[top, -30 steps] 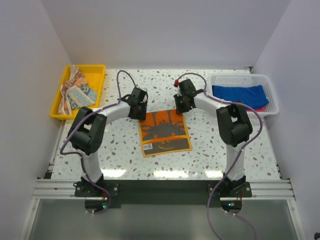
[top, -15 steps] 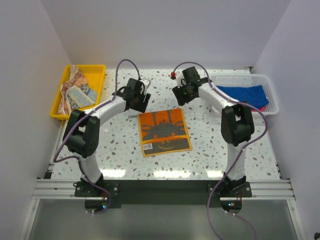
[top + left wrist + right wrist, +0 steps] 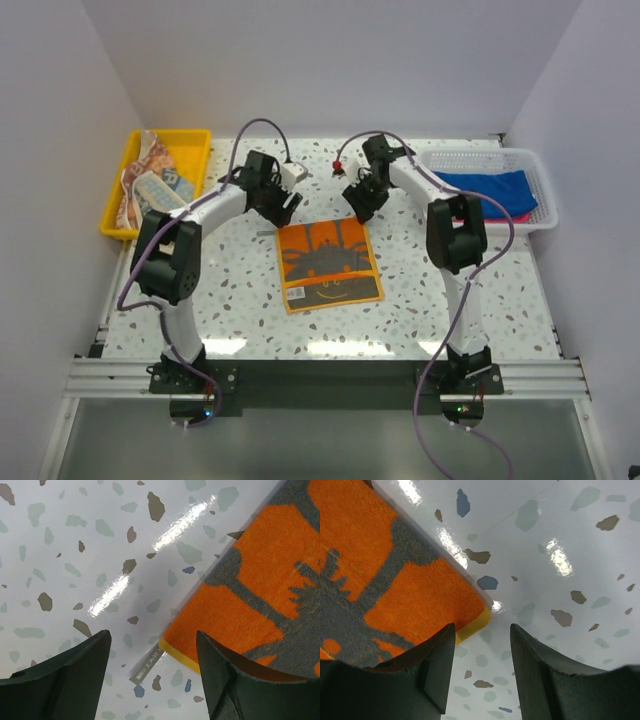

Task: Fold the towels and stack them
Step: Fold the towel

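- A white speckled bench (image 3: 230, 310) is seen nearest. A square orange towel with a yellow edge and a dark picture (image 3: 330, 264) is laid flat in the middle of it.
- A small grey cloth label (image 3: 148, 664) is seen sticking out at the far left corner of this towel.
- The left jaws are held over the bare bench, just beside that corner. They are spread wide, and nothing is held between them.
- The right jaws are held over the far right corner of the same towel. They are parted about half way, and nothing is gripped.
- At the far left, a yellow plastic tray (image 3: 195, 140) is set on the bench. An orange-blue towel with white print (image 3: 150, 185) is bunched up in it.
- At the far right, a white mesh basket (image 3: 535, 170) is set. A plain royal blue towel (image 3: 480, 188) is laid inside it.
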